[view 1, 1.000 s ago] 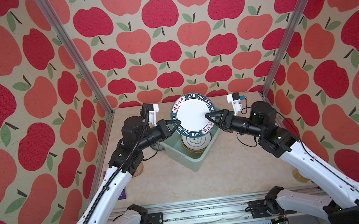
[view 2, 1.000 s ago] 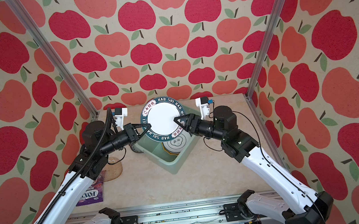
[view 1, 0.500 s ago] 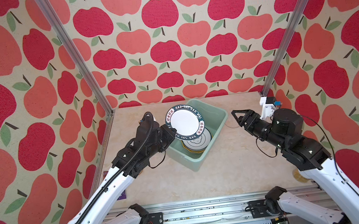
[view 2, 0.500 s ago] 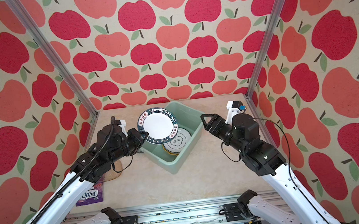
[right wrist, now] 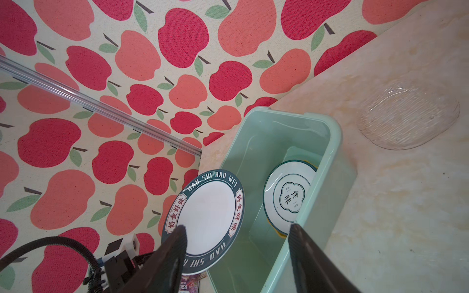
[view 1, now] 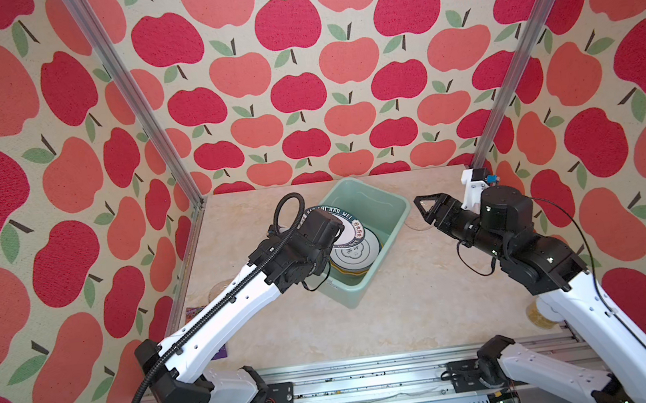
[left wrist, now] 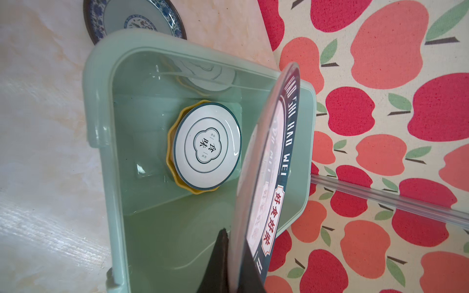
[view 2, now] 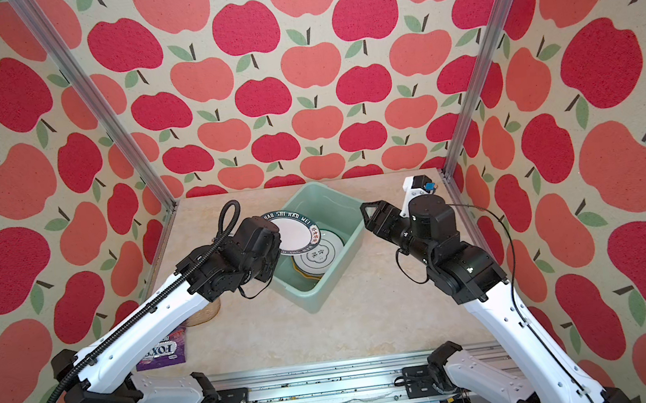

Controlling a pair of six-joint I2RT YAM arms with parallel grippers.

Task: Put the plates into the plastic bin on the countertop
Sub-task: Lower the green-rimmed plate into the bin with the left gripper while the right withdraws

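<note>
- The left hand [left wrist: 233,253] is closing tightly on the rim of the lettered plate [left wrist: 269,177]; one finger is lying on each face of it.
- This plate [view 1: 347,228] is standing tilted, nearly on its edge, over the left side of the bin [view 1: 405,205], with its lettered face turning toward the right arm.
- I cannot tell whether the lower edge of this plate is touching the bin or anything in it.
- The left arm is reaching from the front left corner toward the bin, with the elbow low and the wrist hanging over the bin's left rim.
- The right hand [right wrist: 237,226] is standing wide open and is holding nothing; its fingers [right wrist: 175,248] are touching no object.
- In both top views the right hand [view 1: 420,209] is hovering over the worktop [view 1: 409,305] just beside the bin's right rim, pointing toward the bin.
- The right arm is bending at the elbow, and its forearm is stretching from the front right side toward the bin.
- Inside the bin, the emblem plate [left wrist: 206,144] is lying flat on the yellow plate [left wrist: 172,152].
- The glass plate [right wrist: 408,114] is lying on the worktop to the right of the bin, near the right hand.
- The blue plate [left wrist: 134,17] is lying on the worktop just beside one corner of the bin.
</note>
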